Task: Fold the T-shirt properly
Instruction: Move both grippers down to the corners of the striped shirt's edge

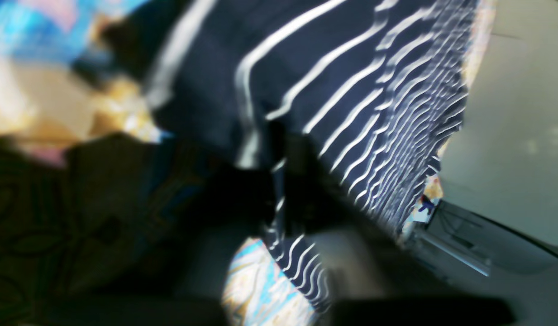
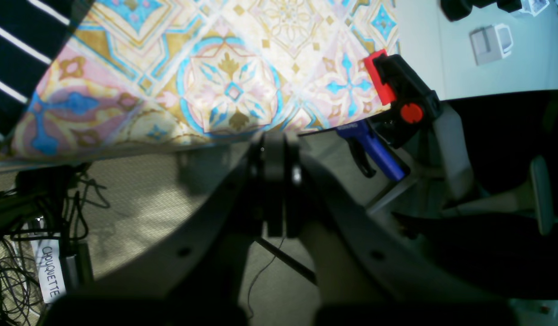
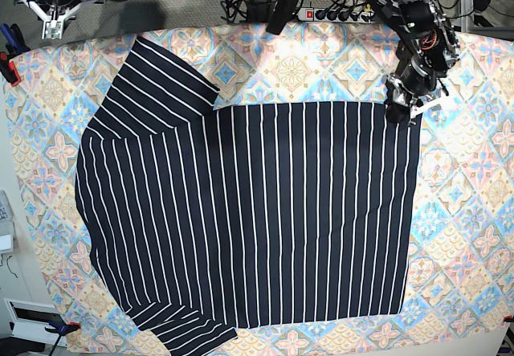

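Note:
The dark navy T-shirt (image 3: pixel 257 211) with white pinstripes lies spread flat on the patterned tablecloth (image 3: pixel 466 235), one sleeve pointing to the far left. My left gripper (image 3: pixel 397 115) sits at the shirt's far right corner. In the blurred left wrist view its fingers (image 1: pixel 279 181) are closing over the striped cloth (image 1: pixel 351 90). My right gripper (image 2: pixel 274 149) is shut and empty, hanging just off the table's edge above the floor. A corner of the shirt (image 2: pixel 11 45) shows at the upper left of the right wrist view.
A red and black clamp (image 2: pixel 401 95) with a blue handle (image 2: pixel 374 145) grips the tablecloth's edge (image 2: pixel 233 68) near the right gripper. Cables (image 2: pixel 16 253) lie on the floor. Another clamp (image 3: pixel 8 67) holds the cloth's left edge.

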